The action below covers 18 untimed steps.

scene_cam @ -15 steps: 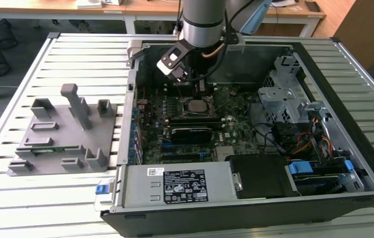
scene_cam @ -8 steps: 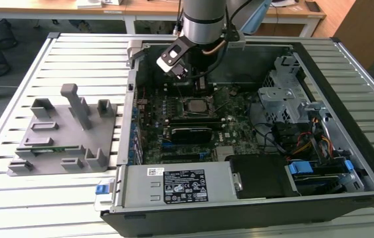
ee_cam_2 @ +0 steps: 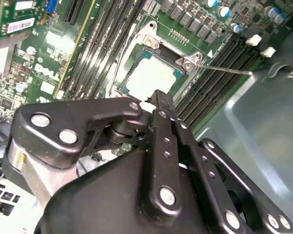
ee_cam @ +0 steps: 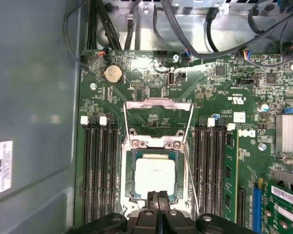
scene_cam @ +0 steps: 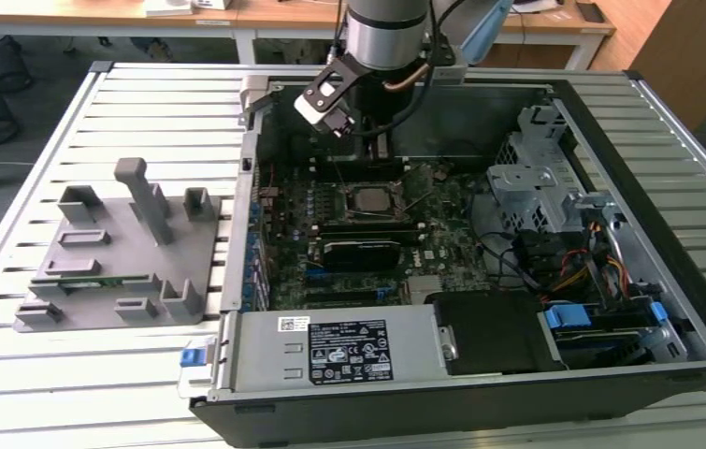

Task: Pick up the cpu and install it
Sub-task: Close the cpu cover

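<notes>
The cpu (scene_cam: 363,198) lies flat in the motherboard socket inside the open computer case (scene_cam: 243,168), silvery top up. It shows in both wrist views (ee_cam: 155,175) (ee_cam_2: 154,75), with the socket's metal load plate (ee_cam: 158,114) swung open beside it. My gripper (scene_cam: 375,157) hangs above the socket's far side. Its two black fingers are pressed together with nothing between them, and their tips (ee_cam: 158,196) (ee_cam_2: 158,96) sit just over the cpu's edge, apart from it as far as I can see.
Memory slots (ee_cam: 100,170) flank the socket. A thin retention lever (ee_cam_2: 224,69) sticks out beside it. A black block (scene_cam: 359,251), a power supply (scene_cam: 327,348) and a drive cage (scene_cam: 540,187) with cables crowd the case. A grey fixture (scene_cam: 116,253) stands on the exterior view's left.
</notes>
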Each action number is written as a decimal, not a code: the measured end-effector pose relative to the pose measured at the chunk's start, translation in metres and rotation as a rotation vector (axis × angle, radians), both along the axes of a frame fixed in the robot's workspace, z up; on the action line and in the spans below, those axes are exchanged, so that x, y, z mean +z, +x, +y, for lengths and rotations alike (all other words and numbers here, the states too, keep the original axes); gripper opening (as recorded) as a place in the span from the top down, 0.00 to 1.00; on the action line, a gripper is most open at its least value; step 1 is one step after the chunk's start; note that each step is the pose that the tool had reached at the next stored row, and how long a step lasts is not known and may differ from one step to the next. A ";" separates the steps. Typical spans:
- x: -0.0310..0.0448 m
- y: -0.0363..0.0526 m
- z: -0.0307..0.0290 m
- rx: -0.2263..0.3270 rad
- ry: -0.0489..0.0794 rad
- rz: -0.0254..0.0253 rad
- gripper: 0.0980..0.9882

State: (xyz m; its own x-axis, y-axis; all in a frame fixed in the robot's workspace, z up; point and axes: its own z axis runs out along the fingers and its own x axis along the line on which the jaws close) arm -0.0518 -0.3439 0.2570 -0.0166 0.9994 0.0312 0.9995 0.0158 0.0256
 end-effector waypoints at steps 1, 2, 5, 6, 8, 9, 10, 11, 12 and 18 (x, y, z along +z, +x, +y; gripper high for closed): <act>0.0028 0.0000 0.0000 0.000 0.000 0.0001 0.99; 0.0055 0.0000 0.0000 0.000 0.000 0.0001 0.99; 0.0126 0.0000 0.0000 0.000 0.000 0.0004 0.99; 0.0151 0.0000 0.0000 0.000 0.000 0.0004 0.99; 0.0207 0.0000 0.0000 0.000 0.000 0.0005 0.99; 0.0232 0.0000 0.0000 0.000 0.000 0.0004 0.99; 0.0244 0.0000 -0.0001 0.000 0.000 0.0005 0.99; 0.0244 0.0001 -0.0005 0.000 0.000 0.0005 0.99; 0.0245 0.0001 -0.0017 0.000 0.000 0.0005 0.99; 0.0244 0.0014 -0.0093 0.000 0.000 0.0005 0.99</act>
